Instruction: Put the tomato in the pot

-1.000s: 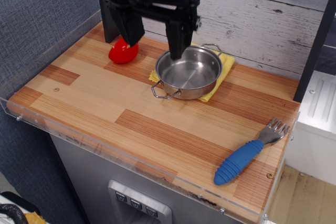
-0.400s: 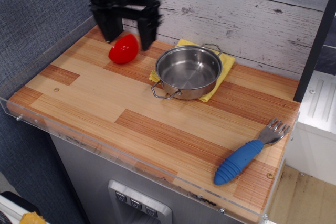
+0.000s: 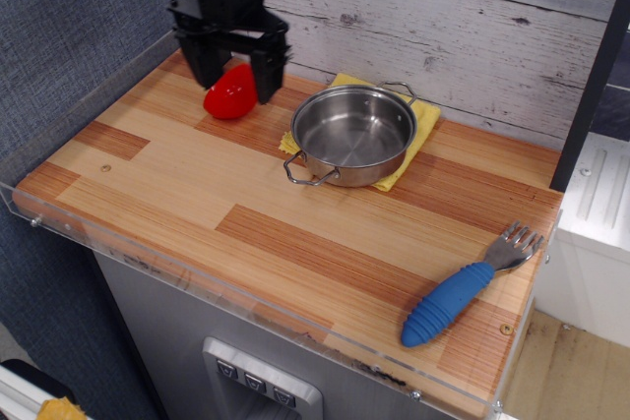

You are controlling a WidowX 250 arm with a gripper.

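Note:
The tomato (image 3: 231, 93) is a small glossy red toy lying on the wooden table at the back left. The pot (image 3: 354, 134) is a shiny steel pot with two wire handles, empty, standing on a yellow cloth to the right of the tomato. My black gripper (image 3: 238, 78) is right over the tomato, open, with one finger on each side of it. The fingertips reach down beside the tomato's top. The jaws have not closed on it.
A yellow cloth (image 3: 425, 115) lies under the pot. A fork with a blue handle (image 3: 456, 298) lies at the front right. A clear plastic rim (image 3: 118, 243) runs along the table's front and left edges. A grey plank wall stands behind.
My gripper has moved left from above the pot to above the tomato and has come down around it. The tomato and the pot have not moved.

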